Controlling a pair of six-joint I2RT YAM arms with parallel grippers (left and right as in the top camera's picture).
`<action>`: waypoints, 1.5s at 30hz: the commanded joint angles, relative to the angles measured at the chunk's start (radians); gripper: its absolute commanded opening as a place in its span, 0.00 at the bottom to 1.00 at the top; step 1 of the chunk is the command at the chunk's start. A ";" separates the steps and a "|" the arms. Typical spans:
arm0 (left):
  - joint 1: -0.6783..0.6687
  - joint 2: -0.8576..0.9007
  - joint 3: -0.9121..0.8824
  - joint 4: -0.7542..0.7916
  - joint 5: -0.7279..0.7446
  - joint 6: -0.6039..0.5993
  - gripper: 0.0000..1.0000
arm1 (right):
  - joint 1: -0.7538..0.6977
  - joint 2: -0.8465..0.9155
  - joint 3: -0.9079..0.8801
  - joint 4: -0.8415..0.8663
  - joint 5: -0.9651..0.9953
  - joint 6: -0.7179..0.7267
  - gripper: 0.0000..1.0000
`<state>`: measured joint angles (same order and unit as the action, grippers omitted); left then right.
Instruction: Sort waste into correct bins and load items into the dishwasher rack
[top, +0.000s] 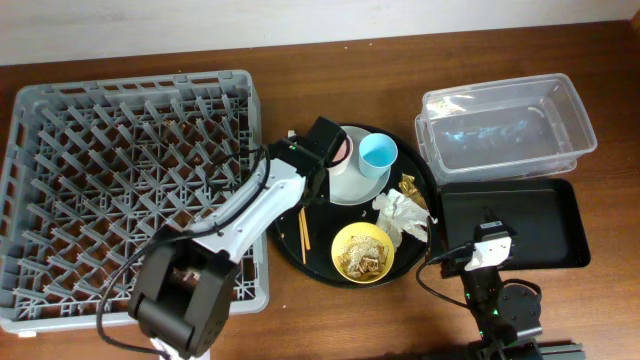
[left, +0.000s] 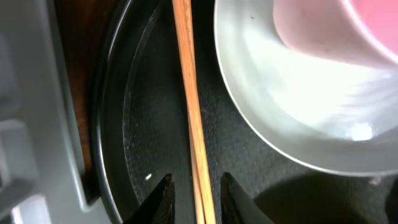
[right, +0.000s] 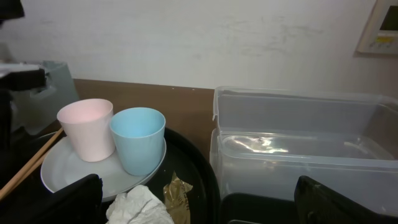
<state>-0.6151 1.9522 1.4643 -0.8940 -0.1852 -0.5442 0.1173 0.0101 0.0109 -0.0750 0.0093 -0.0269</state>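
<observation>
Top-down overview; wrist close-ups sharing plate (left: 280, 118)

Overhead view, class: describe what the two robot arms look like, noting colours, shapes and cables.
The left arm has white links, black joints, a bulky black cylindrical base and looping black cables. The right arm is black with a white block on top and a thin black cable. The left fingers are black.

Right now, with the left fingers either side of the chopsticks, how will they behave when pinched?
Probably stiff and light: the chopsticks look like thin, straight wood. Lying flat on the round black tray, they leave little to get under, so the part-open left gripper may skid off. If they are two loose sticks, one could roll away.
</observation>
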 joint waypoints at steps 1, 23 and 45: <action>0.000 0.045 0.008 0.024 -0.022 -0.024 0.23 | -0.007 -0.006 -0.005 -0.007 0.002 0.006 0.99; 0.001 0.157 0.054 -0.025 -0.048 -0.039 0.06 | -0.007 -0.006 -0.005 -0.007 0.002 0.006 0.99; 0.360 -0.032 0.189 -0.249 0.190 0.375 0.00 | -0.007 -0.006 -0.005 -0.007 0.002 0.006 0.99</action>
<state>-0.2798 1.8885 1.6627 -1.1645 -0.0990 -0.2401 0.1173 0.0101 0.0109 -0.0746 0.0090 -0.0257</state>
